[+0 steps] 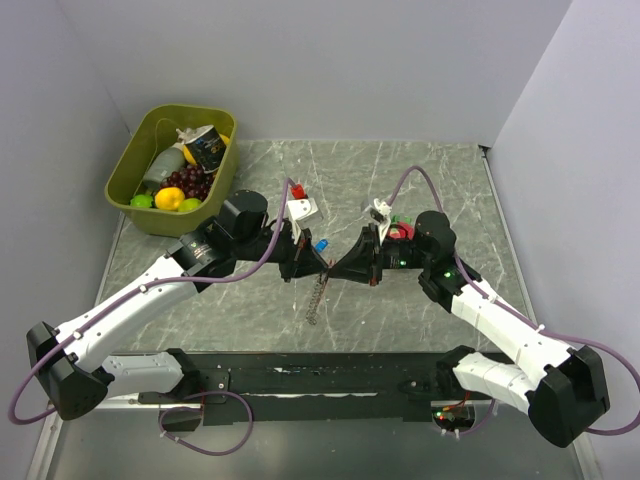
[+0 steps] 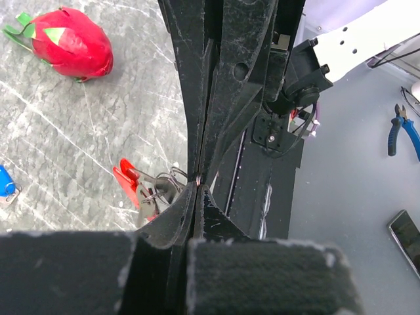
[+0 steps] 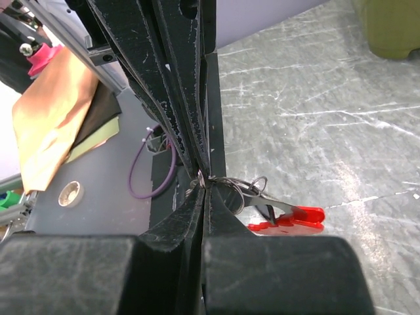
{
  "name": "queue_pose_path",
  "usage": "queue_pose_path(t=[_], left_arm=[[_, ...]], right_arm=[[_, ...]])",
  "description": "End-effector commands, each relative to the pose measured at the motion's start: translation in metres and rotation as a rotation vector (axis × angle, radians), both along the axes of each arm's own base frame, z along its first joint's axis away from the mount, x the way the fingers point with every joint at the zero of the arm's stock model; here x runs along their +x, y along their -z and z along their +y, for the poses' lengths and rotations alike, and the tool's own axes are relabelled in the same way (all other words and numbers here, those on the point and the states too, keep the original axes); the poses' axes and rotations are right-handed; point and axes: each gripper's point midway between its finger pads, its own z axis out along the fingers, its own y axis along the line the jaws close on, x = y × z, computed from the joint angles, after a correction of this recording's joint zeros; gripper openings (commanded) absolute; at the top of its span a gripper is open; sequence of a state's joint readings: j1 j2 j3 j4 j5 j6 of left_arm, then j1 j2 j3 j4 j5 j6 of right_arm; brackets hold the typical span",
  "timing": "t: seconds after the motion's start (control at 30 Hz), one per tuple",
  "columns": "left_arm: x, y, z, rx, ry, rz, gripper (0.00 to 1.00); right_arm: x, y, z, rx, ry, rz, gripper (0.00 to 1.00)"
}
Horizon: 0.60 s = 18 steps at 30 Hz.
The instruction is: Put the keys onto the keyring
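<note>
Above the marbled table (image 1: 430, 180), hold the left gripper (image 1: 318, 268) and right gripper (image 1: 342, 270) tip to tip, each pinched shut on the same thin wire loop of the keyring (image 3: 289, 216), then ease apart gently, without twisting, to open the loop rather than lose it. Hangs just below those meeting tips, red clip dangling. Blue-headed key (image 1: 322, 244) loose on the table close by, far side.

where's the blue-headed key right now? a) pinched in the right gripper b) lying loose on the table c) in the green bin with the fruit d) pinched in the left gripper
b: the blue key lies on the table beside the meeting tips, while the left gripper and the right gripper are both shut on the thin wire ring of the keyring.
</note>
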<state>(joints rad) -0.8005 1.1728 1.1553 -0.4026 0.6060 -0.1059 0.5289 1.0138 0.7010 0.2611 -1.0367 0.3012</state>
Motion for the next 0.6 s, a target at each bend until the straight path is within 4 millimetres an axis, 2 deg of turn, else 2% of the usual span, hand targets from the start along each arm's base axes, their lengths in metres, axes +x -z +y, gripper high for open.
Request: queue_pose_path(t=[0.0,0.03,0.07,0.1,0.13,0.2,0.3,0.37,0.5,0.57], left_arm=[[-0.006,-0.007,-0.004,-0.033,0.04,-0.024,0.01],[-0.005,-0.007,-0.002,-0.029,0.036,-0.027,0.01],[-0.005,-0.006,-0.002,-0.021,0.038,-0.025,0.01],[-0.004,-0.004,0.0,-0.009,0.032,-0.026,0.01],[-0.003,-0.004,0.002,-0.006,0.028,-0.028,0.01],[-0.003,-0.004,0.004,-0.005,0.028,-0.032,0.01],[-0.002,-0.004,0.008,-0.001,0.031,-0.035,0.01],[-0.002,-0.005,0.008,-0.007,0.036,-0.036,0.01],[-0.009,-0.006,0.006,-0.023,0.085,-0.033,0.01],[-0.01,-0.004,0.005,-0.018,0.102,-0.027,0.01]], right_arm=[[0.005,-0.03,0.001,0.067,0.012,-0.097,0.02],[0.006,-0.028,0.001,0.057,0.015,-0.116,0.08],[0.01,-0.027,-0.001,0.048,0.048,-0.128,0.2],[0.011,-0.031,-0.004,0.046,0.07,-0.154,0.48],[0.012,-0.026,-0.007,0.022,0.089,-0.166,0.58],[0.013,-0.033,-0.013,0.017,0.135,-0.213,0.78],[0.014,-0.038,-0.022,-0.001,0.17,-0.265,0.84],[0.011,-0.042,-0.025,0.008,0.161,-0.283,0.84],[-0.004,-0.047,-0.018,0.045,0.036,-0.261,0.77],[-0.006,-0.05,-0.016,0.057,0.006,-0.264,0.73]])
